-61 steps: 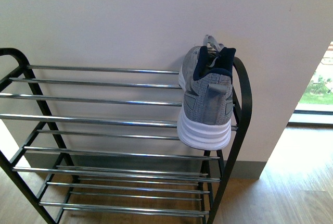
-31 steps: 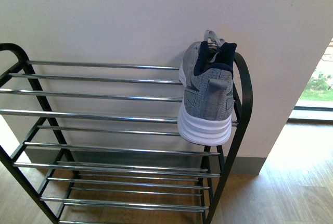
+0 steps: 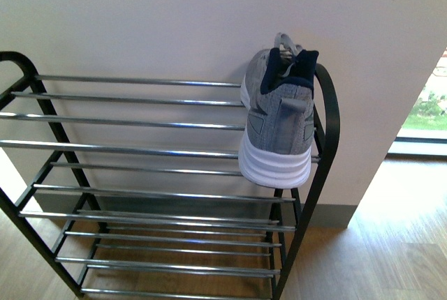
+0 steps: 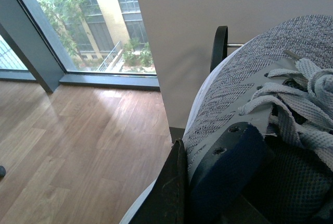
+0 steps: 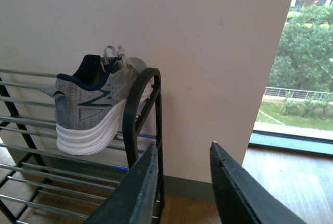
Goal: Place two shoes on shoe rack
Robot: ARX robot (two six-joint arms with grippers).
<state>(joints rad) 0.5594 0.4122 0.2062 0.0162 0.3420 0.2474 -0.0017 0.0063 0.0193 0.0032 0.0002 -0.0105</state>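
Note:
One grey mesh sneaker (image 3: 278,118) with a thick white sole sits on the top tier of the black shoe rack (image 3: 327,132) at its right end, heel toward me. It also shows in the right wrist view (image 5: 96,107). My left gripper (image 4: 208,193) is shut on the second grey sneaker (image 4: 250,99) at its navy collar; one dark finger (image 4: 169,193) presses its outer side. A rack side top (image 4: 220,44) shows behind that sneaker. My right gripper (image 5: 182,182) is open and empty, beside the rack's right side frame (image 5: 143,109). Neither arm shows in the front view.
The rack stands against a cream wall (image 3: 174,21). Its silver bars (image 3: 133,122) to the left of the sneaker are bare. Wooden floor (image 3: 391,244) lies to the right, with floor-to-ceiling windows (image 4: 78,26) beyond.
In the front view the rack and the sneaker on it have shifted slightly upward in the picture. The sneaker stays in the same spot on the rack.

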